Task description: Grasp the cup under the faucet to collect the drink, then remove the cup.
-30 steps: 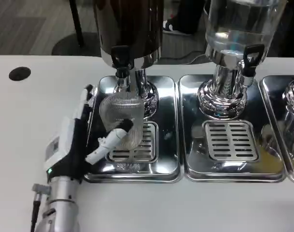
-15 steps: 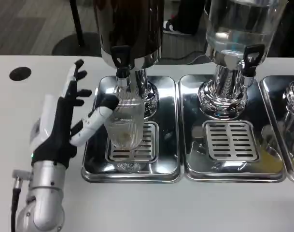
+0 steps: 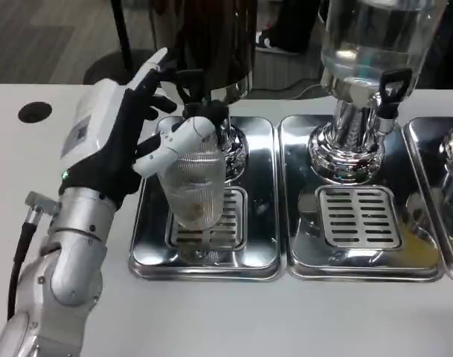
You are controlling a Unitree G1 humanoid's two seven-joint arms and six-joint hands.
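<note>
Looking down from the head camera, you see the white table [image 3: 345, 320] with a row of shiny steel drip trays along its far half. Your left hand [image 3: 129, 134] is raised over the left edge of the leftmost drip tray [image 3: 256, 253], its white back turned toward the table's left edge. The thumb [image 3: 178, 141] passes above the front of the cup [image 3: 196, 186] to the black faucet handle, and the other fingers [image 3: 152, 74] reach up by that handle; whether they touch it you cannot tell. The hand has let go of the cup.

The cup is clear and ribbed, standing roughly upright over the slotted grate [image 3: 226, 223] in the middle of that tray, with a little pale liquid near its bottom. Its base rests on the grate. Its mouth sits just below the black faucet [image 3: 193, 82] of the dark dispenser [image 3: 211, 37] at the tray's far edge.

To the right, a second drip tray [image 3: 300, 223] carries a clear dispenser [image 3: 375, 44] with its own black tap [image 3: 390, 85]. A dark round hole [image 3: 34, 112] marks the table near its far left corner.
</note>
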